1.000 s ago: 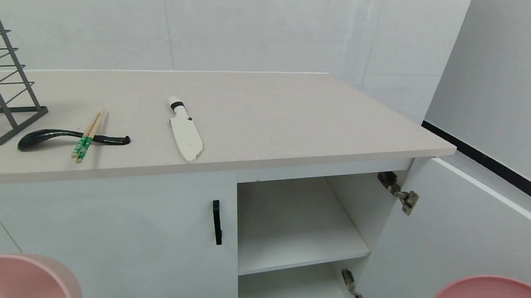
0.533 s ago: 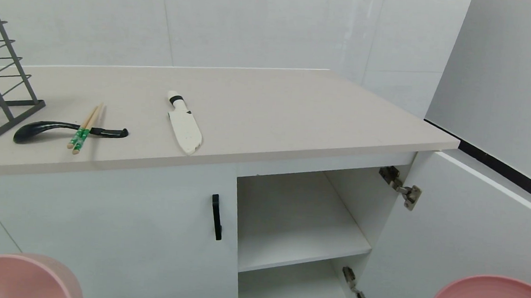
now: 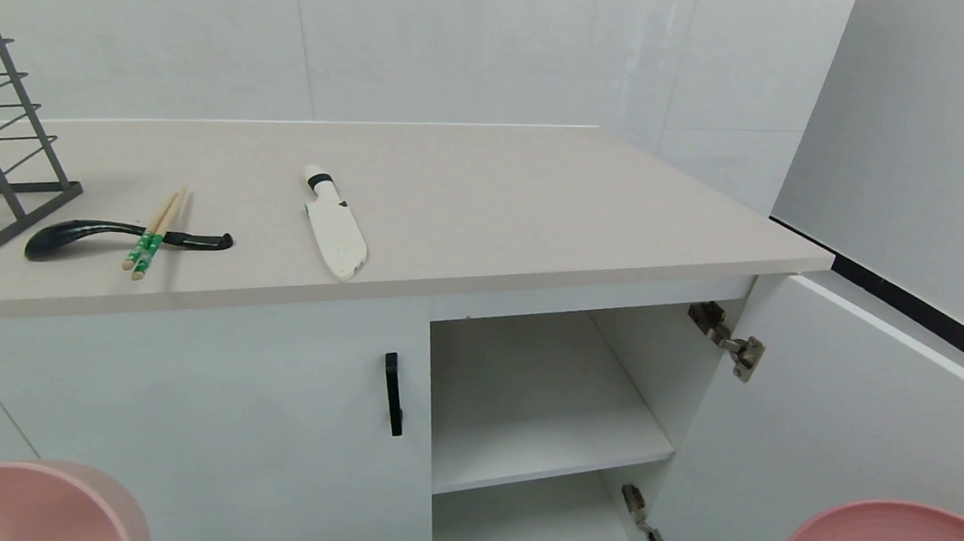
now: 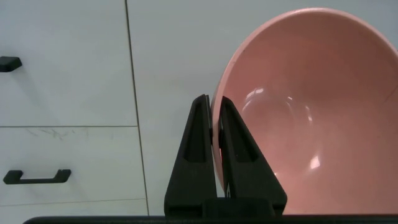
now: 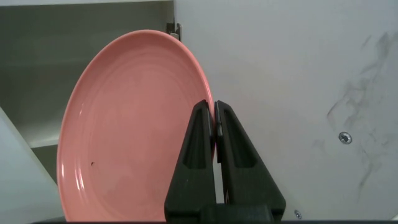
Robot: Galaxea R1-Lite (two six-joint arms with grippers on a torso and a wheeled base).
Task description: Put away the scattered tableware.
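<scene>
The cabinet is seen with its right door swung wide. Two bare shelves are laid open just ahead of the right gripper, an opening plainly left for what is being carried. The counter is spread above and beyond both grippers, and a wire rack is stood at its left end, up past the left gripper.

Now the plate: it is pinched by its rim in the right gripper, fingers drawn thin on the edge and the disc held out toward the open shelves. The bowl is nipped the same way in the left gripper, narrow on the rim, hollow turned back toward the wrist. A rim grip is likely chosen because neither body can be spanned.

Left on the counter, well above and ahead of the left gripper, are a knife, a spoon and chopsticks laid across the spoon's handle, all yet to be collected.
</scene>
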